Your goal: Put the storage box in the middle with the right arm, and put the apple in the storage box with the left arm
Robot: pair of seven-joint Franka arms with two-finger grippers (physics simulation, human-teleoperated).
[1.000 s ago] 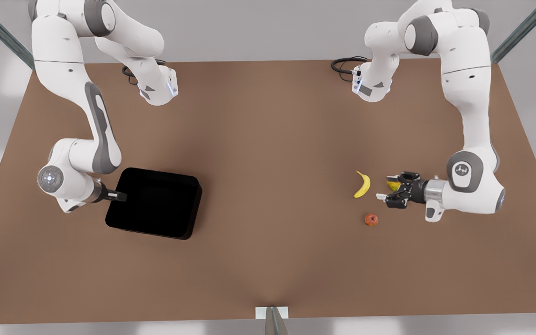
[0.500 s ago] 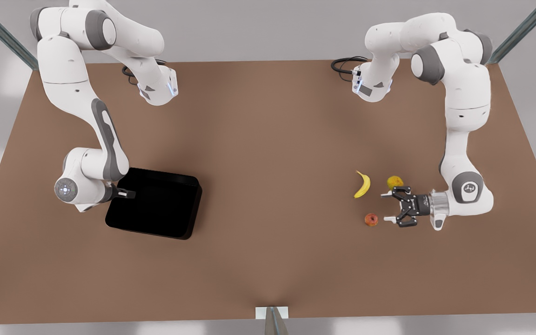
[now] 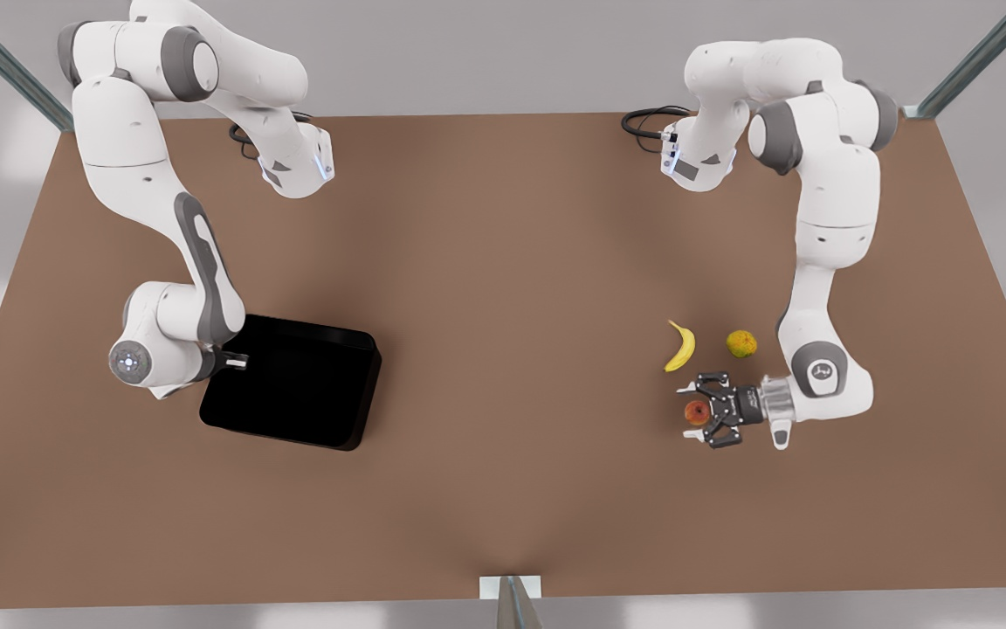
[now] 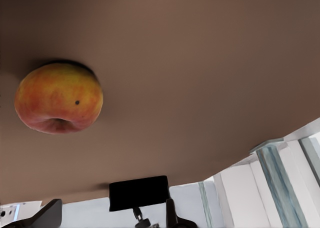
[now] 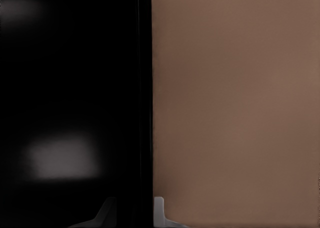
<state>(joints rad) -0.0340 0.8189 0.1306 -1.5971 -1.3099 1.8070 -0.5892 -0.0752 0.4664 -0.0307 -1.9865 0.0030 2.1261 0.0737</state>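
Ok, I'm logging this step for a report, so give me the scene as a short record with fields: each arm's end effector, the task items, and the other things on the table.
left end effector: open, fingers either side of the apple, not closed on it
right end effector: fingers straddling the storage box's wall on the front view's left
apple: on the table, front view's right
storage box: on the table, front view's left, not in the middle
banana: beside the apple, untouched
yellow-green fruit: near the banana, untouched
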